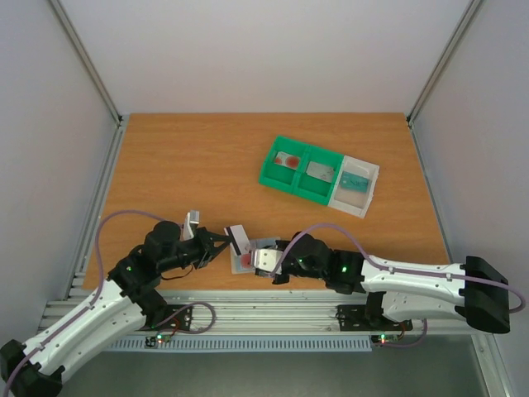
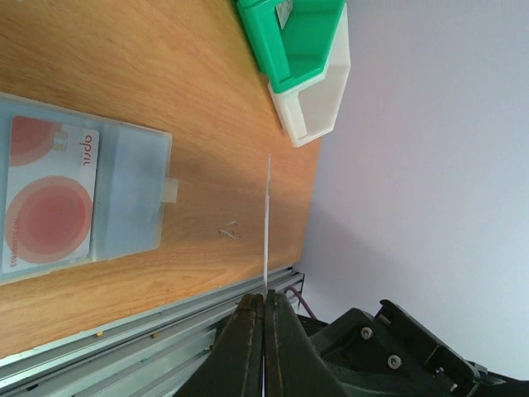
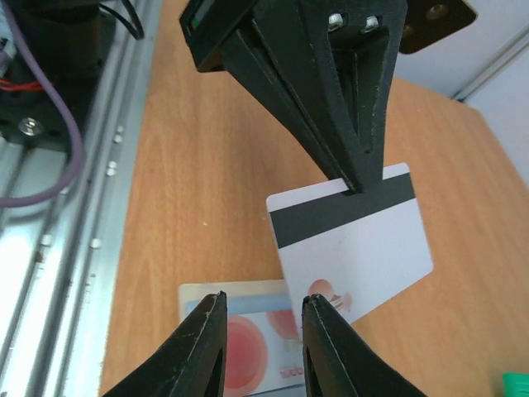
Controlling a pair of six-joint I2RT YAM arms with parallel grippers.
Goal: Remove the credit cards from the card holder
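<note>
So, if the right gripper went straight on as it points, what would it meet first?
Probably the striped card pinched in the left gripper, just ahead, though depth is unclear.

One word can be read: "april", in small red lower-case letters. It runs sideways near the upper right corner of the pale card with red circles (image 2: 50, 207), at the left of the left wrist view. Fine red print along that card's lower left edge is too small to make out. The pale card with a dark stripe (image 3: 355, 240), mid-frame in the right wrist view, bears a red mark that is not legible as lettering.
</note>
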